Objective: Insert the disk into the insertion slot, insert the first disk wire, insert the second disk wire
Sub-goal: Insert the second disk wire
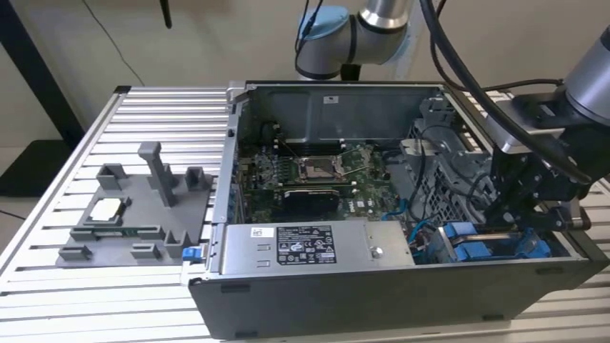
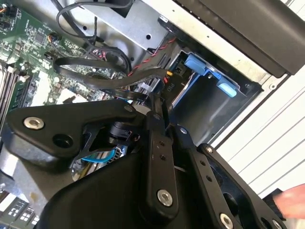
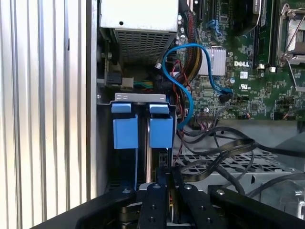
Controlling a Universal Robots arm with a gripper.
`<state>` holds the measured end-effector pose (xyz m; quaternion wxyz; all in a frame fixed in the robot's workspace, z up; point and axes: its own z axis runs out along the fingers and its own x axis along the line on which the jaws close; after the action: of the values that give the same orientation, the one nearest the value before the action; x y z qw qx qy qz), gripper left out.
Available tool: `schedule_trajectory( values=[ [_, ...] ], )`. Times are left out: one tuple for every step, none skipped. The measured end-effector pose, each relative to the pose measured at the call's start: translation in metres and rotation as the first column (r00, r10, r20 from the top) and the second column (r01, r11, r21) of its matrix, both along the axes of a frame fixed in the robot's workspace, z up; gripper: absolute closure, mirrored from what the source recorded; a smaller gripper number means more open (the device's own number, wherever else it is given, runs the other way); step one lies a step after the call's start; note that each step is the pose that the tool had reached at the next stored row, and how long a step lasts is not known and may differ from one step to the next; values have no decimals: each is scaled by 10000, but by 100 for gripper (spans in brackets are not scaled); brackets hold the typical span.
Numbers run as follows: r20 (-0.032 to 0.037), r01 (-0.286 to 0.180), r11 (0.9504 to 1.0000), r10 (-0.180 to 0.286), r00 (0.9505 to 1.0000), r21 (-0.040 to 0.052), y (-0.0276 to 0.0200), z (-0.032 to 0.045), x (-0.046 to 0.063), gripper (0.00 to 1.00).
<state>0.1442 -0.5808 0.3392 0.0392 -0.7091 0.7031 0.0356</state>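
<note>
Now | gripper [image 1: 502, 214] low in case [image 1: 381, 300] by slot [image 3: 143, 102], fingers together | table [image 1: 57, 286] ribbed metal, tray [image 1: 133, 229] on it | beige wall [image 1: 210, 36] behind.

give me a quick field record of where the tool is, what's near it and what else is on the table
tool: black tool lowered inside the open grey computer case, fingers close together
nearest: grey sheet-metal drive bay with bright blue plastic fittings
cables: blue data cable, black cables beside the bay
also in case: grey labelled power-supply box
outside case: grey plastic fixture tray
</note>
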Motion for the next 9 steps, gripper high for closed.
schedule_trajectory(
  values=[
    [6,-1,10000,1,10000,-7,0,-8,0,84],
    [10,-1,10000,1,10000,-11,1,-16,0,84],
    [18,0,10000,0,10000,-16,0,-26,0,84],
    [27,1,10000,-1,10000,-14,0,-38,-1,84],
    [28,1,10000,-1,10000,-9,0,-46,-1,84],
    [30,1,10000,-1,10000,5,1,-53,-1,82],
    [33,-1,10000,1,10000,13,1,-55,0,82],
    [29,-2,10000,2,10000,14,1,-41,1,82],
    [24,-1,10000,1,10000,12,0,0,0,76]
  ],
)
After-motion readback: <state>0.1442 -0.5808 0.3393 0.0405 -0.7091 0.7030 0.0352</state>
